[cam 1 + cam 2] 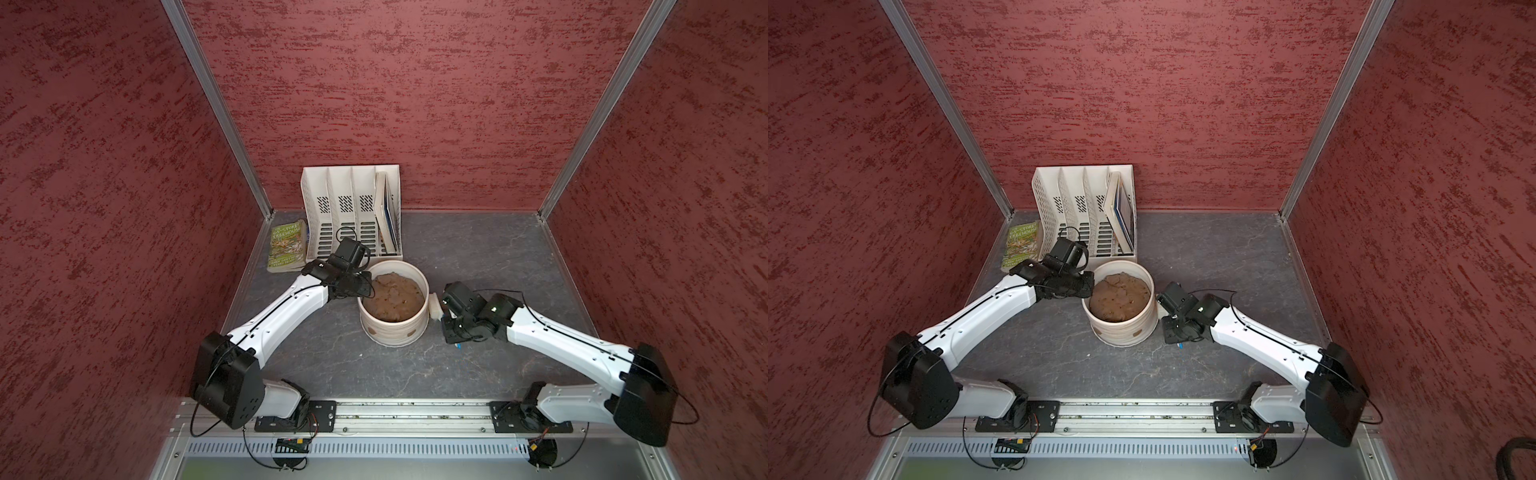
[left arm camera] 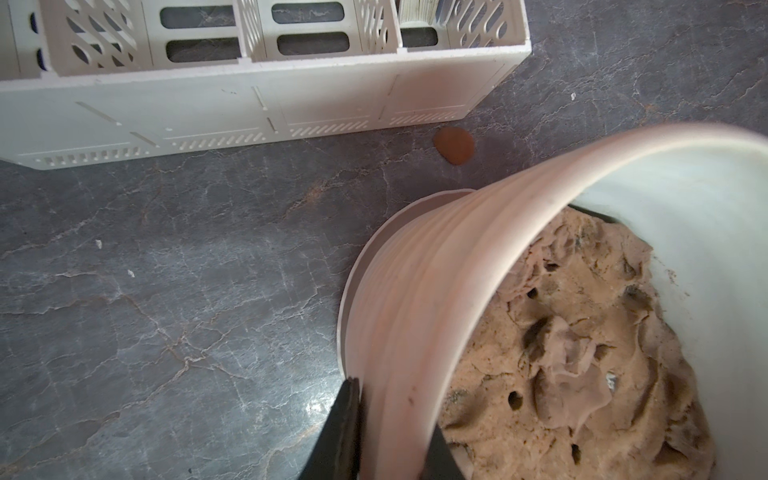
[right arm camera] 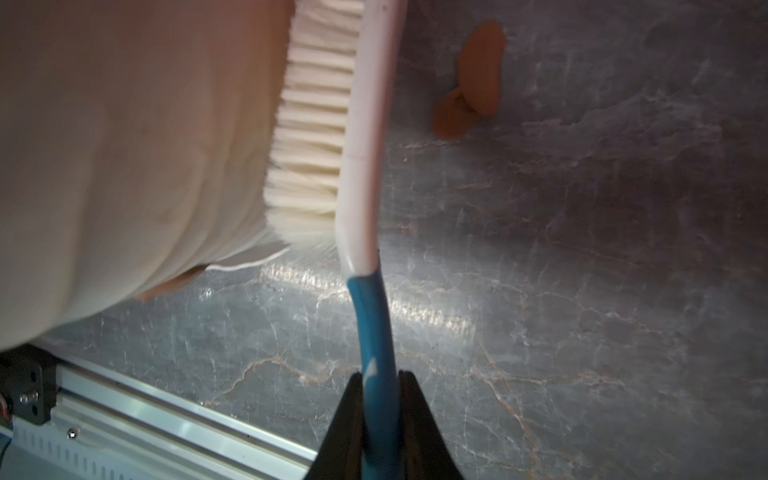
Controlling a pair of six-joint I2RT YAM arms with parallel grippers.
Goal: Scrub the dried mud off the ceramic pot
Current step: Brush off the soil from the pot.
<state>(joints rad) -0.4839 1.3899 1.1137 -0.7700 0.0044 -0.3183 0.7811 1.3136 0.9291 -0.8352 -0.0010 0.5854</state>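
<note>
Dark marbled tabletop carries the ceramic pot at centre. Dried mud patches show on its near wall, while loose mud flakes lie beside it. The brush presses its bristles to the wall, clamped in the right gripper; the left gripper pinches the rim. Scrubbing looks partly done.

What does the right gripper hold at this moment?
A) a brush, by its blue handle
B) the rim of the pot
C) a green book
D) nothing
A: in the right wrist view the right gripper is closed on the blue handle of the brush, whose bristles lie against the wall of the pot.
</note>
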